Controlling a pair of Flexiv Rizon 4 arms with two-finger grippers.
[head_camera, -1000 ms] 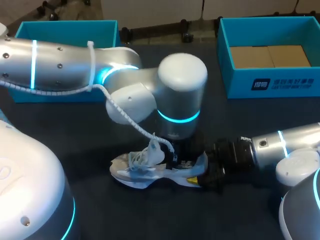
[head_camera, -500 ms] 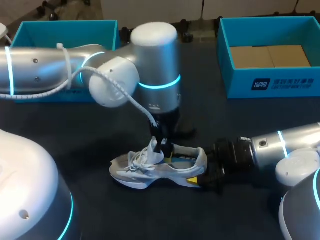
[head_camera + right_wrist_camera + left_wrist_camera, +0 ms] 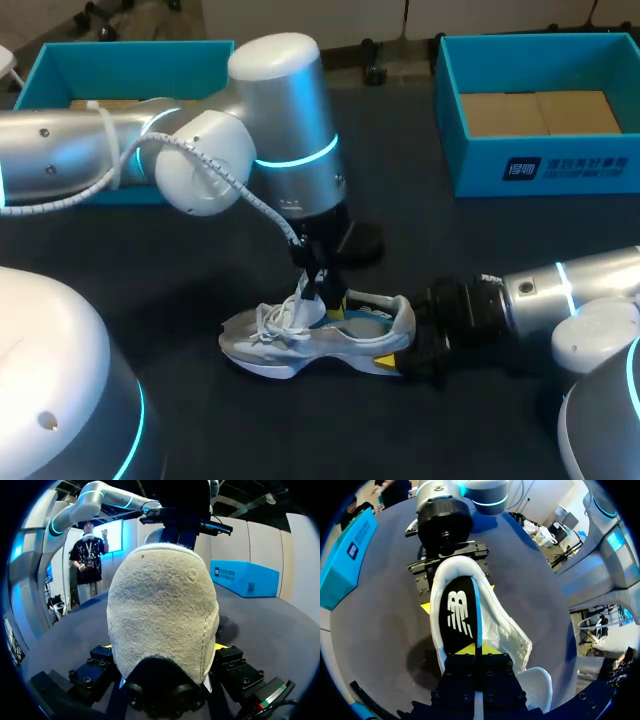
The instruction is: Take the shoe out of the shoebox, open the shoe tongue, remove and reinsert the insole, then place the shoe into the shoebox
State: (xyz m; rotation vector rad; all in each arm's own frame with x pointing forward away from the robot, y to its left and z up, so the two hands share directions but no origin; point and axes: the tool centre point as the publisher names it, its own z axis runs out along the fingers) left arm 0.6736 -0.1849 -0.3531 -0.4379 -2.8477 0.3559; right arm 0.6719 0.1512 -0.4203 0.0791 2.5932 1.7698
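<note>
A white and grey sneaker [image 3: 290, 345] stands on the dark table, toe to the left. My left gripper [image 3: 318, 290] hangs over its middle, shut on the edge of the insole. In the left wrist view the gripper [image 3: 476, 650] looks down into the shoe at the black insole [image 3: 457, 615] lying inside. My right gripper [image 3: 405, 345] comes in low from the right, with the heel between its fingers. From the right wrist, the fuzzy heel [image 3: 162, 600] fills the gap of that gripper [image 3: 163, 647], and a finger presses on each side.
A blue shoebox [image 3: 470, 165] with a cardboard floor stands at the back right. A second blue box [image 3: 130, 60] sits at the back left, partly behind my left arm. Bare table lies in front of the shoe.
My left arm has swung left and back, and its gripper has risen with the edge of the insole. The shoe has stayed upright in the same place. The right arm is still.
</note>
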